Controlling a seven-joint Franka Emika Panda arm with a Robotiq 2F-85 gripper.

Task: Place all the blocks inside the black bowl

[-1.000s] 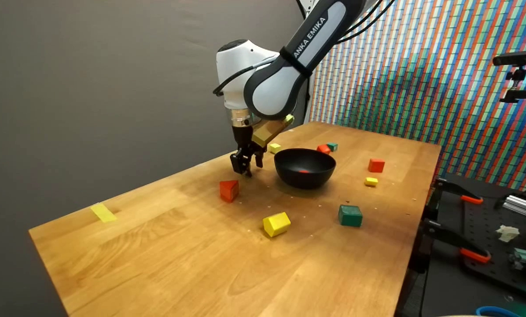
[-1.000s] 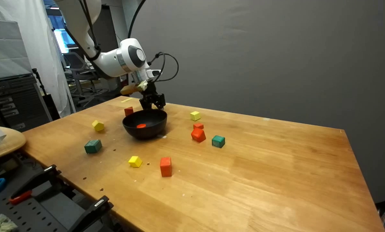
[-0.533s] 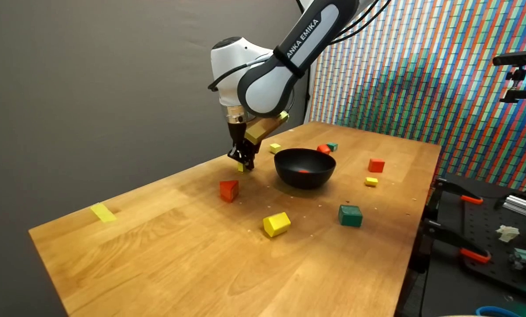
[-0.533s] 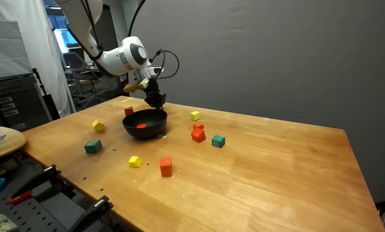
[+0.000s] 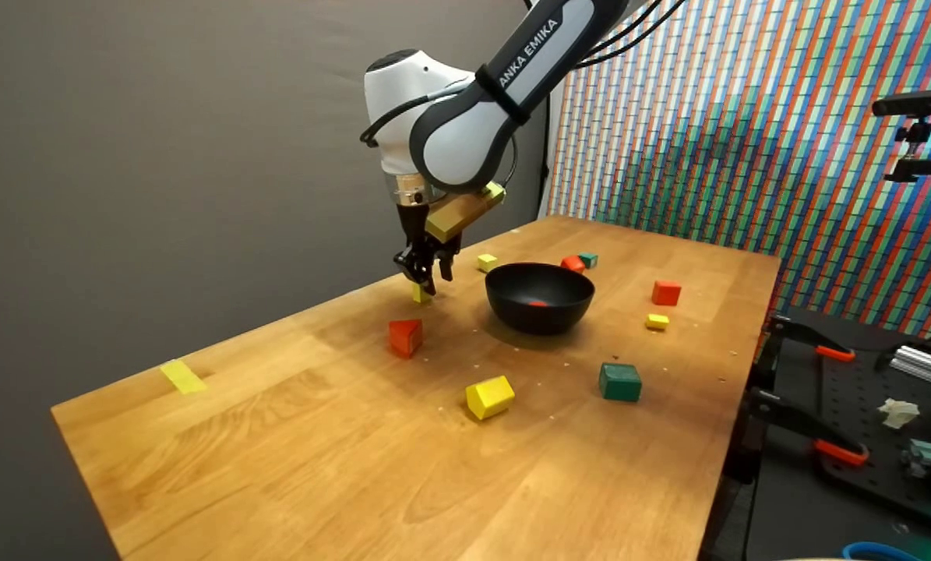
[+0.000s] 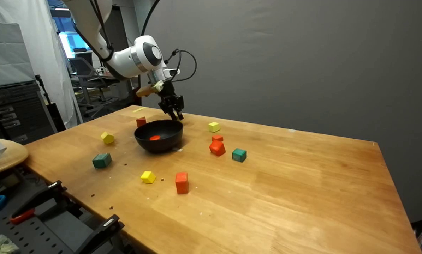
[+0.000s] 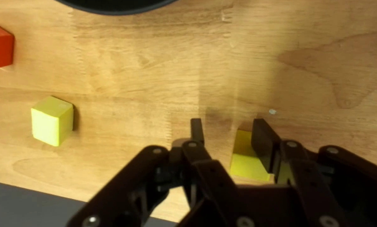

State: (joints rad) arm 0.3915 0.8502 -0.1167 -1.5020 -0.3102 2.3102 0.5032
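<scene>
The black bowl [image 5: 539, 321] stands upright on the wooden table [image 5: 278, 436], with a red block [image 6: 154, 138] in it, seen in both exterior views. Near the bowl, my gripper [image 7: 228, 129] has its fingers [image 7: 264, 143] parted, table showing between them, and holds nothing. A yellow block [image 7: 250, 166] lies on the table by one finger, partly hidden by it; whether they touch I cannot tell. Around the bowl, apart from it, I see a red wedge block [image 5: 405, 338], a pentagonal yellow block [image 6: 107, 137], a green block [image 5: 619, 382], a bright yellow block [image 5: 657, 321] near an orange-red cuboid [image 6: 182, 182], a pale yellow cube [image 6: 214, 127], and two red blocks [image 6: 217, 147] close together, with a second green block [image 6: 239, 155] near them. Beyond the table, in an exterior view, stands a drawer cabinet [image 6: 13, 109].
</scene>
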